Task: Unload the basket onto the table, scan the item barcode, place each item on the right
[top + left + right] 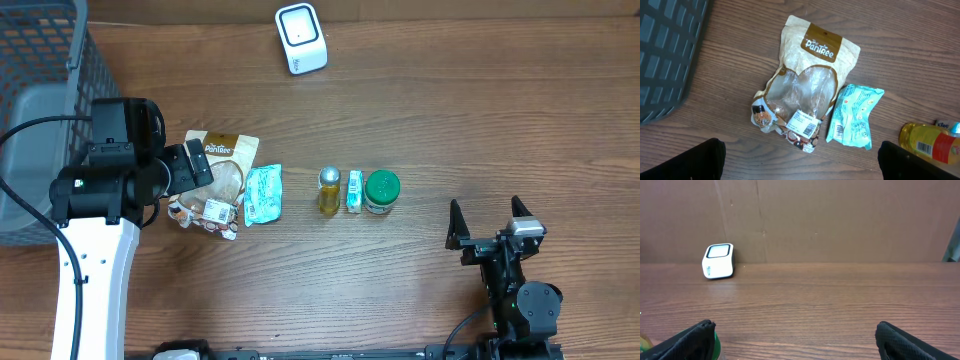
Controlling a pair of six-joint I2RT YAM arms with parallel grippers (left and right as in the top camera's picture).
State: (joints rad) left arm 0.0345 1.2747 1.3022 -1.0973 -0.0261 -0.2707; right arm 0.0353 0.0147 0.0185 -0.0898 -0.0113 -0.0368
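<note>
Several items lie in a row mid-table: a cream and brown snack pouch (222,180) (807,85) with a white barcode label, a teal packet (264,193) (855,117), a yellow bottle (329,190) (930,142), a small green and white box (354,190) and a green-lidded jar (381,192). The white scanner (301,38) (718,260) stands at the table's far edge. My left gripper (190,172) (800,167) hovers open over the pouch's left side, holding nothing. Open and empty too, my right gripper (492,222) (797,342) sits right of the jar.
A grey mesh basket (40,90) (665,55) fills the far left corner, close behind the left arm. A brown wall backs the table in the right wrist view. The jar's green lid (716,342) peeks past the right gripper's left finger.
</note>
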